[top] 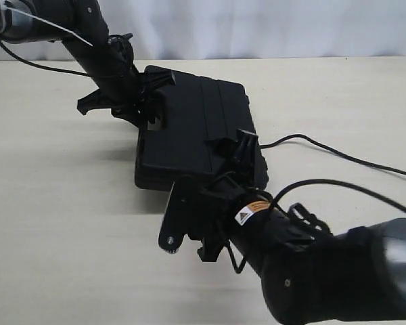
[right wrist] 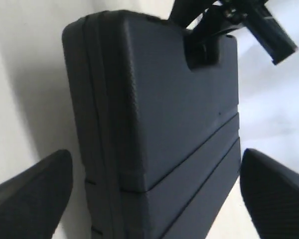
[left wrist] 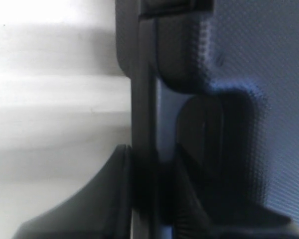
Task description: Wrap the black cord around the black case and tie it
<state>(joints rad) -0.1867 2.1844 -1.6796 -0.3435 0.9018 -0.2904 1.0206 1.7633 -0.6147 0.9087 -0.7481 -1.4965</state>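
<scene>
The black case [top: 196, 128] is a flat, matte black plastic rectangle with a finely pebbled skin. Shallow grooves run across its lid, and a seam runs along its side where the two halves meet. A handle cutout is notched into its far left end. It sits near the middle of the table [top: 68, 223], turned at an angle, with a soft shadow on its left; whether it rests fully flat cannot be told.

The left gripper [top: 149, 112] is at that far left end, its fingers [left wrist: 89, 209] closed on the rim beside the cutout, one outside the edge and one in the notch. The right gripper [right wrist: 157, 159] hangs over the near end with its fingers [right wrist: 30, 194] spread wide, and it holds nothing.

A black cord [top: 325, 147] lies on the table to the right of the case and trails off to the right edge. Its inner end is hidden beside the case.

The table is a pale cream, lightly grained and bare. A whitish curtain [top: 257, 27] hangs along its far side.
</scene>
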